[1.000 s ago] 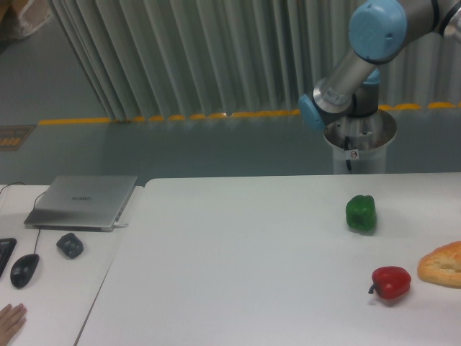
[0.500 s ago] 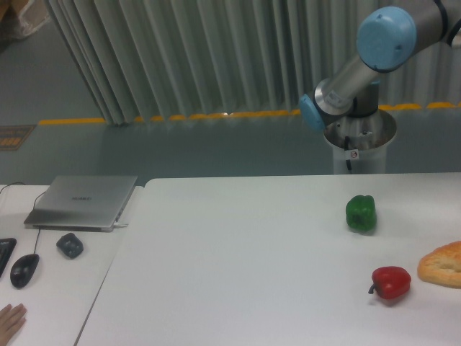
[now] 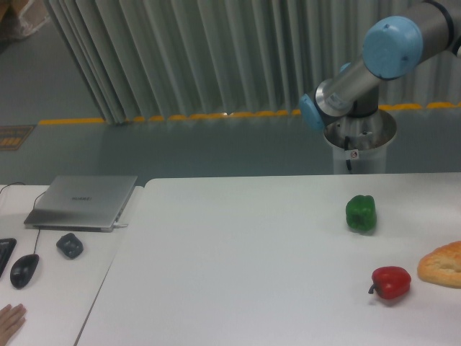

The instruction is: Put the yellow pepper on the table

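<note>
Table (image 3: 238,267): large white top, filling the lower view. We list it first as the target surface.

Arm (image 3: 374,61): grey tube with blue joint caps, upper right, reaching out of frame; no gripper shows, so we cannot tell how the fingers stand.

Bread (image 3: 443,263): at the right edge.

Green pepper (image 3: 361,213) and red pepper (image 3: 390,282): right side, well apart.

Yellow pepper: not in view; it is possibly carried off-frame, so its place relative to the fingers is unknown to us.

Handling note: we judge the bare middle of the table best for the set-down, lowering fully before release, clear of the other produce.
</note>
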Robot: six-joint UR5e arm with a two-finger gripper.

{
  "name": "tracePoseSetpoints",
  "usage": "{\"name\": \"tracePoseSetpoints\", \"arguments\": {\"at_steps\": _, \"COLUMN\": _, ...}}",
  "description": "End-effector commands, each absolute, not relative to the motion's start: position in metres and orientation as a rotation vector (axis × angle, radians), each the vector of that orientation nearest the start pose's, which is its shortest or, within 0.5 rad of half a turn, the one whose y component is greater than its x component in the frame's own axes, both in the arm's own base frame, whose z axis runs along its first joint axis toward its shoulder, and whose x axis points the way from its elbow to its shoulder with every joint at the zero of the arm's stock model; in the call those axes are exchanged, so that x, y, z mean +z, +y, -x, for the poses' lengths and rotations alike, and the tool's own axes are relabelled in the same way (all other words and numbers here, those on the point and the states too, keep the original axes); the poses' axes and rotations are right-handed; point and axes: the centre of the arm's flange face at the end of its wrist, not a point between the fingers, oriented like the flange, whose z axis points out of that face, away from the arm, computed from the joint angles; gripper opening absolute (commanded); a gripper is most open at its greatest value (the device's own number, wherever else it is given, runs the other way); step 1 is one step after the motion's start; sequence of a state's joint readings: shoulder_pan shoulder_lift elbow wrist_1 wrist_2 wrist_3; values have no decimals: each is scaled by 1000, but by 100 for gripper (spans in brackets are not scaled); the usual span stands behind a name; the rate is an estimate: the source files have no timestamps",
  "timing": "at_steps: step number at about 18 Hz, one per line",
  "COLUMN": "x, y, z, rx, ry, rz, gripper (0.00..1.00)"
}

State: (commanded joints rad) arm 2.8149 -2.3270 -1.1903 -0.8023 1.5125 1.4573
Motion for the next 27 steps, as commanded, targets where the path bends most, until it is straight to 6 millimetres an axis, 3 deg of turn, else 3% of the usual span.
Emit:
{"name": "tracePoseSetpoints", "arguments": {"at_steps": 3, "x": 269, "y": 384, "z": 697, "rx": 538, "ry": 329, "rz": 2935, "gripper": 100}}
{"name": "tracePoseSetpoints", "arguments": {"at_steps": 4, "x": 267, "y": 385, "z": 695, "rx": 532, "ry": 331, "rz": 2938, "gripper": 89}}
{"name": "tracePoseSetpoints", "arguments": {"at_steps": 5, "x": 267, "y": 384, "z": 692, "rx": 529, "ry": 334, "rz": 2947, "gripper": 57}}
{"name": "tracePoseSetpoints", "arguments": {"at_steps": 6, "x": 268, "y": 384, "z": 691, "rx": 529, "ry": 338, "rz": 2950, "gripper": 47}}
{"name": "tracePoseSetpoints", "arguments": {"at_steps": 9, "x": 269, "y": 383, "z": 690, "rx": 525, "ry": 342, "rz": 2952, "gripper": 44}}
{"name": "tracePoseSetpoints", "arguments": {"at_steps": 11, "x": 276, "y": 381, "z": 688, "rx": 525, "ry": 325, "rz": 2950, "gripper": 36}}
{"name": "tracePoseSetpoints", "arguments": {"at_steps": 16, "x": 286, "y": 376, "z": 679, "rx": 489, "ry": 318, "rz": 2960, "gripper": 33}}
{"name": "tracePoseSetpoints", "arguments": {"at_steps": 21, "x": 325, "y": 375, "z": 660, "rx": 334, "ry": 170, "rz": 2936, "gripper": 33}}
{"name": "tracePoseSetpoints", "arguments": {"at_steps": 24, "x": 336, "y": 377, "z": 648, "rx": 314, "ry": 170, "rz": 2941, "gripper": 33}}
{"name": "tracePoseSetpoints", "arguments": {"at_steps": 27, "x": 371, "y": 380, "z": 609, "rx": 192, "ry": 199, "rz": 2976, "gripper": 33}}
